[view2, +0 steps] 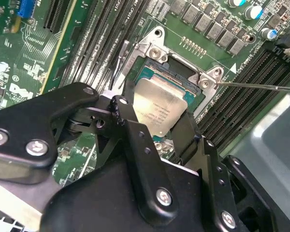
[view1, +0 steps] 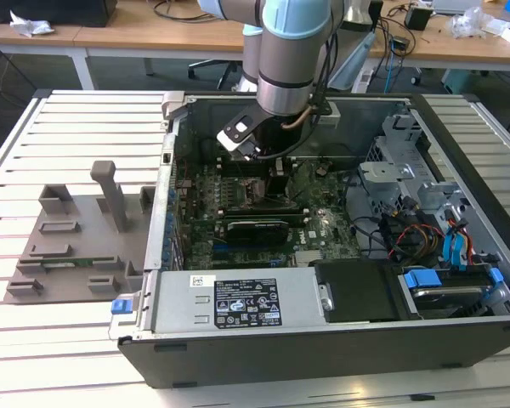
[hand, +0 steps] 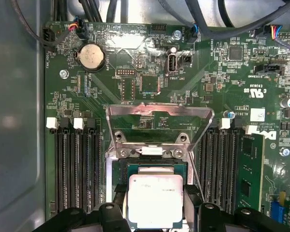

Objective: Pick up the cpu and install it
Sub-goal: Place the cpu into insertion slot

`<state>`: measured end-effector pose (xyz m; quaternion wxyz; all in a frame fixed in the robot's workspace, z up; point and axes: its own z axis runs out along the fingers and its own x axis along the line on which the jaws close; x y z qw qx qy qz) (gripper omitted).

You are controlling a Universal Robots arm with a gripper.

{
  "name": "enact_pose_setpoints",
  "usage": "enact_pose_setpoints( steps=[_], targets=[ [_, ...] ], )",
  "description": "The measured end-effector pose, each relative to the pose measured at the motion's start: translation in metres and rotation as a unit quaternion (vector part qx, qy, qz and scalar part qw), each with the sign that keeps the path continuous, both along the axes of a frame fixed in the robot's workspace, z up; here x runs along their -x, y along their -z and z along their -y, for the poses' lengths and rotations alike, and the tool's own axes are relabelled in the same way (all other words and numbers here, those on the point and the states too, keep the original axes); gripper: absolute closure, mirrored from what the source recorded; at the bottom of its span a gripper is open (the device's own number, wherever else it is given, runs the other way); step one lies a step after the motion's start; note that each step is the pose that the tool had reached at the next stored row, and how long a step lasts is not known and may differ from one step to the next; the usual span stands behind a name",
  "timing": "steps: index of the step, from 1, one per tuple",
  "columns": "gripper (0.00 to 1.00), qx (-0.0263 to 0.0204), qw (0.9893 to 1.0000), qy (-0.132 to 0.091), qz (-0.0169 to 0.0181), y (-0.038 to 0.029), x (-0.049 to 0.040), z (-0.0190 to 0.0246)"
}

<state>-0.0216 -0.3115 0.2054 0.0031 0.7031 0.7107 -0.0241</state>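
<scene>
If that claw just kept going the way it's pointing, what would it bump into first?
Probably the open socket directly beneath: the claw points down at it, gripping the cpu, which would touch first. Depth is unclear.

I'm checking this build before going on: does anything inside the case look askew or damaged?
Nothing looks damaged or spilled. The cpu is in the gripper, over the socket and not seated in it; the socket's metal lid stands open. Both suit a chip mid-install.
</scene>
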Motion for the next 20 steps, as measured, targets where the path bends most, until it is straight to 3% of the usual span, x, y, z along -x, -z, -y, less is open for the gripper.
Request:
enact_pose_setpoints(
  steps=[18, 20],
  targets=[
    [0.45, 0.0000, 1.0000, 0.000, 0.0000, 0.0069, 0.0011, -0.0025],
    [0.38, 0.0000, 1.0000, 0.000, 0.0000, 0.0070, 0.0011, -0.0025]
  ],
)
